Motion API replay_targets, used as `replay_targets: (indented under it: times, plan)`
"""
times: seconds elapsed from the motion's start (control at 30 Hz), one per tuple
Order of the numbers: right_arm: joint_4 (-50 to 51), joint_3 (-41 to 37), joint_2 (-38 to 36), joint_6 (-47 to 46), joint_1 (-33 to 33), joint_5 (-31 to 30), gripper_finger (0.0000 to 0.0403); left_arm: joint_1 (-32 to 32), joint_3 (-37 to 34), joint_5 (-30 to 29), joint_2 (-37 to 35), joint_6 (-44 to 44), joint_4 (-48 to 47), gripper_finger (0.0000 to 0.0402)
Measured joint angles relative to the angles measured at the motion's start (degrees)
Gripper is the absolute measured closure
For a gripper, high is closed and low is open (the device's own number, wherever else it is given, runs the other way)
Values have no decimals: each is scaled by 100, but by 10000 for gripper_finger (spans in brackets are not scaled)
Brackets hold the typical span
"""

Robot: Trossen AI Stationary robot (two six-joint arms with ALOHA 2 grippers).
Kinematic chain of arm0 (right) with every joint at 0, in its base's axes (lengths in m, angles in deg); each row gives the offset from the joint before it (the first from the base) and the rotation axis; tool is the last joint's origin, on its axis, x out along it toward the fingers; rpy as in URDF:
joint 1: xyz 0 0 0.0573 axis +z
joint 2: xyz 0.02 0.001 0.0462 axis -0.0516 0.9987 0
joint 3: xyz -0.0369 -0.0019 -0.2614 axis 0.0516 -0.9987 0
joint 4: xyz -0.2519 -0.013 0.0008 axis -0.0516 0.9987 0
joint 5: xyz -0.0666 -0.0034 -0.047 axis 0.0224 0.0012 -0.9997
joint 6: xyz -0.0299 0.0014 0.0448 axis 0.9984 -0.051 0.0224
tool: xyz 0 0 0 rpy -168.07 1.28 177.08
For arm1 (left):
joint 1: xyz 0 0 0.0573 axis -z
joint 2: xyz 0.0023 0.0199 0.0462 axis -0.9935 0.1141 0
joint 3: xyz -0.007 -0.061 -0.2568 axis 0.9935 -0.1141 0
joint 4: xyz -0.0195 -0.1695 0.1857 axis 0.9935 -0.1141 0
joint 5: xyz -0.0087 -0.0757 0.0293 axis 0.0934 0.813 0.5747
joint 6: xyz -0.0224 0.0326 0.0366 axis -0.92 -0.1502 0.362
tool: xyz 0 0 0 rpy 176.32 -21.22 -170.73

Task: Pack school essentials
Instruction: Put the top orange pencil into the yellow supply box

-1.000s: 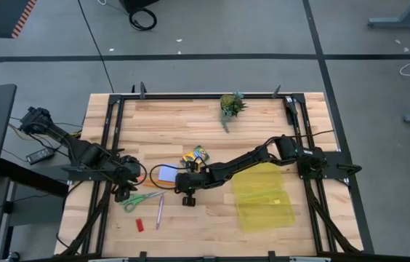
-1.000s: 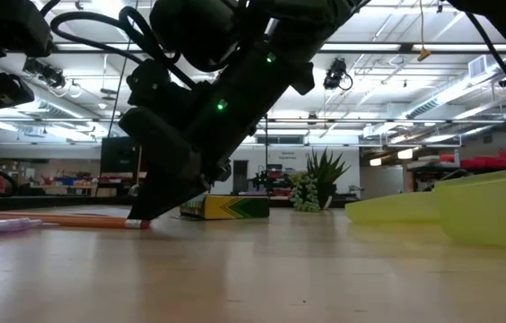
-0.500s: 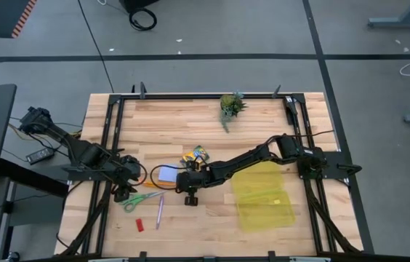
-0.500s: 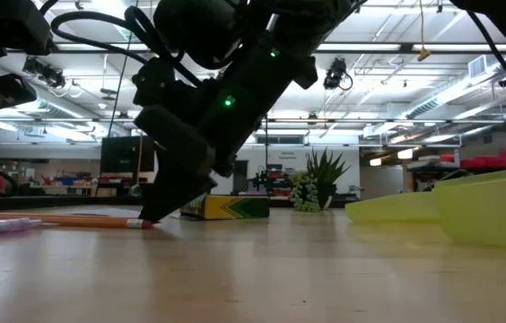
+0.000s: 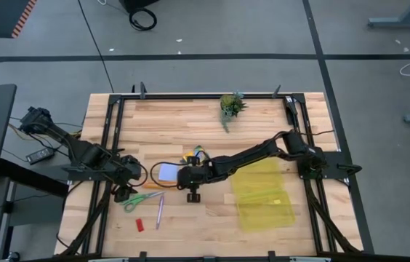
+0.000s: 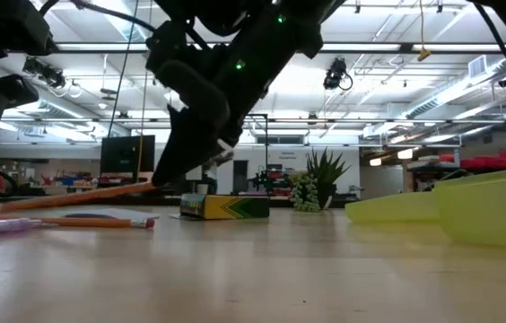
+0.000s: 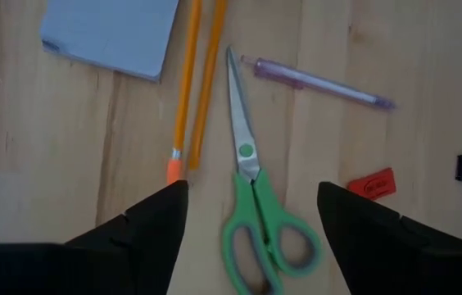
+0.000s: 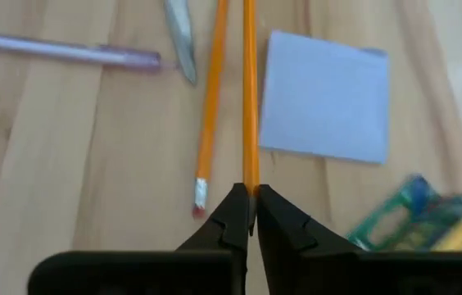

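Note:
My right gripper (image 8: 250, 209) is shut on one orange pencil (image 8: 249, 98), at the table's middle (image 5: 179, 177). A second orange pencil (image 8: 210, 106) lies flat beside it, next to the light-blue note pad (image 8: 325, 98). The crayon box (image 6: 226, 206) lies just beyond, on its broad side. My left gripper (image 7: 251, 238) is open, its fingers standing on either side of the green-handled scissors' (image 7: 251, 197) handles. The pinkish pen (image 7: 321, 80) and the red eraser (image 7: 370, 184) lie flat nearby. My right gripper pinches the pencil's right-hand end (image 8: 249, 182) between its two fingertips, which hide the tip itself. The fingers slant down from above and from the table's right, lying along the pencil. The pencil (image 6: 65, 197) is tilted, its held end raised and its left end down at the table.
The translucent yellow case (image 5: 263, 196) lies open on the right half of the table, under my right arm. The small potted plant (image 5: 230, 105) stands near the far edge. Bare wood shows along the near edge and the far left.
My right gripper has risen from the table top and shifted slightly toward the right. It has lifted one end of a pencil, which now slopes while its left end stays down. The second pencil has kept its place.

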Motion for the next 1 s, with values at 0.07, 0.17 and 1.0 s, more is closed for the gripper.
replay_targets:
  times: [0.07, 0.17, 1.0]
  plan:
    - [-22, 2, -34, -9, -7, -8, 378, 1, 2, -24, -9, 26, 31, 120]
    - [36, 2, -79, -18, 0, -19, 378, -5, 0, -103, -9, 26, 68, 120]
    - [397, 335, -90, -184, 79, 45, 378, -7, -455, -775, 817, 70, 1148, 136]
